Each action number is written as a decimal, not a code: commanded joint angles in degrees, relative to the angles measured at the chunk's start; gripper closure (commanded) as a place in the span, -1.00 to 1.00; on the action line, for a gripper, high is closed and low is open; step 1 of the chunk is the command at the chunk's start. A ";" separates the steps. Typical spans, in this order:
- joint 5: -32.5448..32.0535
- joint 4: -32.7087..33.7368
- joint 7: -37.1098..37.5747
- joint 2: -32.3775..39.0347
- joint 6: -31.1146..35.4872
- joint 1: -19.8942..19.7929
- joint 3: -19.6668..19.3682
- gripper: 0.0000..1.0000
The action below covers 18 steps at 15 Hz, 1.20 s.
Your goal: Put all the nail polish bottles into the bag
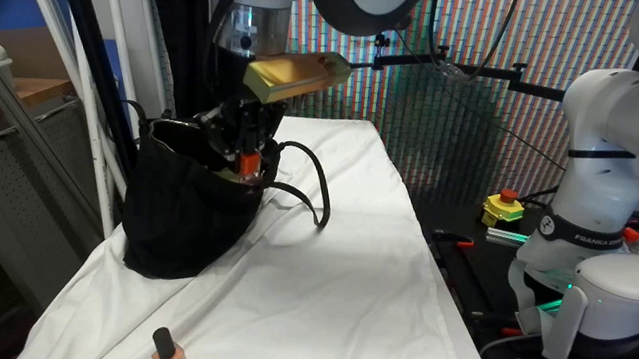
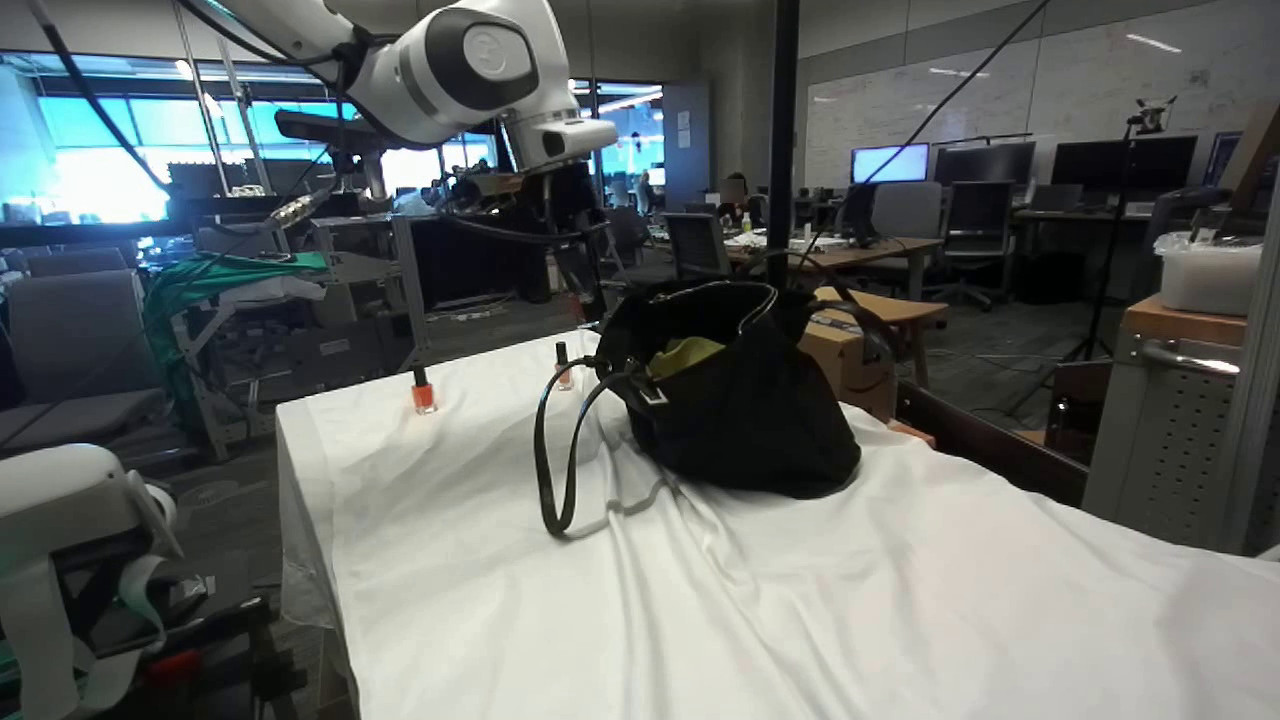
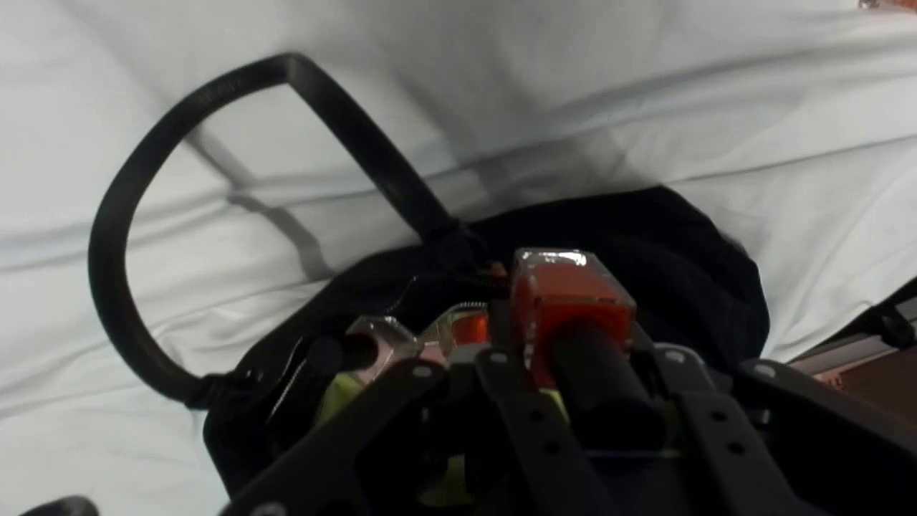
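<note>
The gripper (image 3: 591, 362) pinches a red nail polish bottle (image 3: 577, 312) by its cap (image 3: 602, 380), base down, long axis along the jaws, near the rim of the bag (image 1: 184, 220) (unclear if over the opening).

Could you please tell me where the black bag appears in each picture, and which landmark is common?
In an exterior view: black bag left of centre.
In an exterior view: black bag just right of centre.
Wrist view: black bag in lower middle, partly behind the gripper.
Shared landmark: its handle loop, out over the white cloth.
</note>
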 commanded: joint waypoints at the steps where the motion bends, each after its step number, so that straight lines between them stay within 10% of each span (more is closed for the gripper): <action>1: 0.81 4.99 -5.53 0.47 -1.32 -1.97 -1.28 0.70; 18: 1.27 26.53 -10.26 17.58 -7.42 -3.45 -5.28 0.70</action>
